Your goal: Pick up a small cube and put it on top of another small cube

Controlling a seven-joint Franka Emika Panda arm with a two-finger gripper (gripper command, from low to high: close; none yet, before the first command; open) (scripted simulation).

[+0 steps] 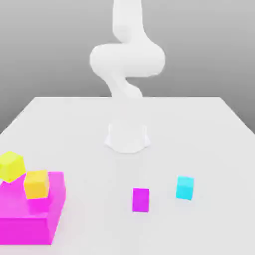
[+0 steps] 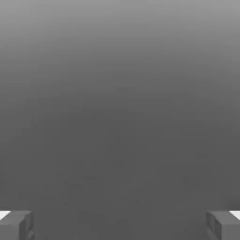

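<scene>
Spreading pale and white under a grey backdrop, table (image 1: 199, 139) carrying 5 blocks. Sitting near the front edge toward the exterior view's right, small cyan cube (image 1: 185, 188); standing just beside it on its left, apart and not touching, small magenta cube (image 1: 141, 199), the likely base for stacking. Lying well apart at the exterior view's left, big magenta block (image 1: 30, 219) bearing orange cube (image 1: 37, 184), with yellow cube (image 1: 11, 167) tilting at its far corner. Rising from the base at mid-table, arm (image 1: 127, 60) folding high. Facing only blank grey in the hand view, gripper (image 2: 120, 224) holding fingers (image 2: 16, 224) spread wide, gripping nothing. Probably needing a long descent forward and toward the exterior view's right to reach the cyan cube.
</scene>
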